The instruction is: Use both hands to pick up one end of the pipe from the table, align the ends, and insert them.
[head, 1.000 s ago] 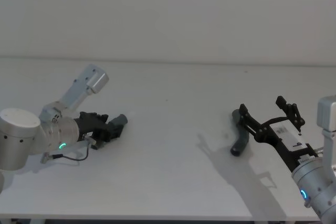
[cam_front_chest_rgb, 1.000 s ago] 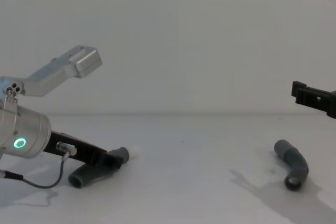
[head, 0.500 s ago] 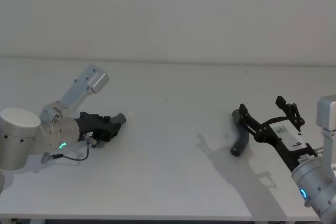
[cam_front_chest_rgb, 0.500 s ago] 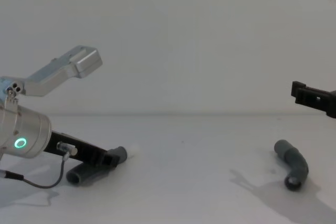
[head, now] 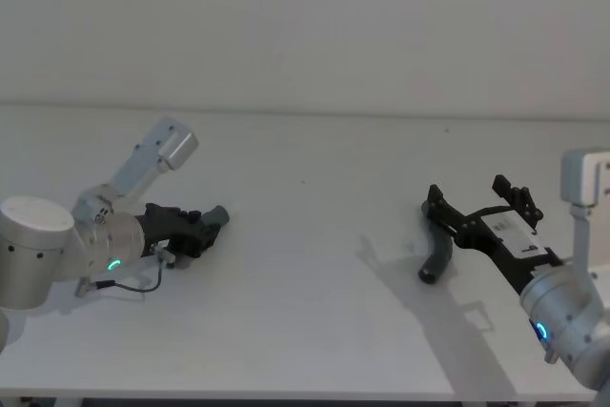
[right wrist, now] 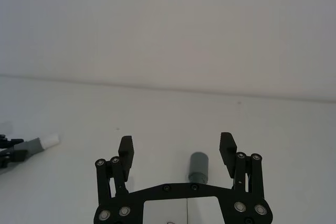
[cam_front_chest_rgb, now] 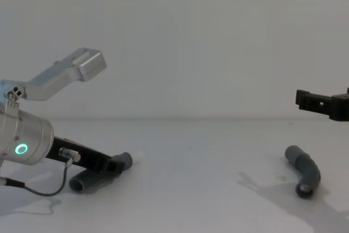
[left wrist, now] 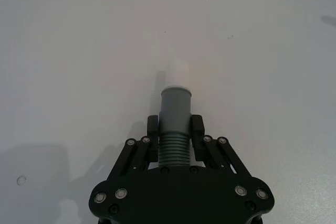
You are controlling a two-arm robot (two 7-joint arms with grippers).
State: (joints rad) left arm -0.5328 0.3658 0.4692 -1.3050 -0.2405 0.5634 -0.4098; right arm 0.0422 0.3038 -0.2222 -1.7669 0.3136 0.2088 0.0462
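Left gripper [head: 198,229]: you find it low over the left side of the bench [head: 315,274], its jaws clamped on the white-tipped pipe piece [left wrist: 175,116].
Grasp point: in your left wrist view the jaws press the ribbed section from both sides, just behind the smooth grey cuff [left wrist: 175,103].
White tip [left wrist: 177,72]: it projects past the cuff and the jaws, pointing out over bare bench towards the middle.
Ribbed end of the held piece [cam_front_chest_rgb: 82,183]: in your chest view it sits below the gripper, close to the surface; you cannot tell whether it touches.
Right gripper [head: 466,188]: you see it on the right side of the bench with its jaws wide apart and nothing between them.
Plain pipe piece [head: 437,256]: it lies bent on the bench at the right, well apart from the held piece.
Gripper and plain piece: your chest view shows the gripper above the piece [cam_front_chest_rgb: 305,170] and clear of it; your right wrist view shows the piece's cuff [right wrist: 199,166] in line with the gap between the jaws.
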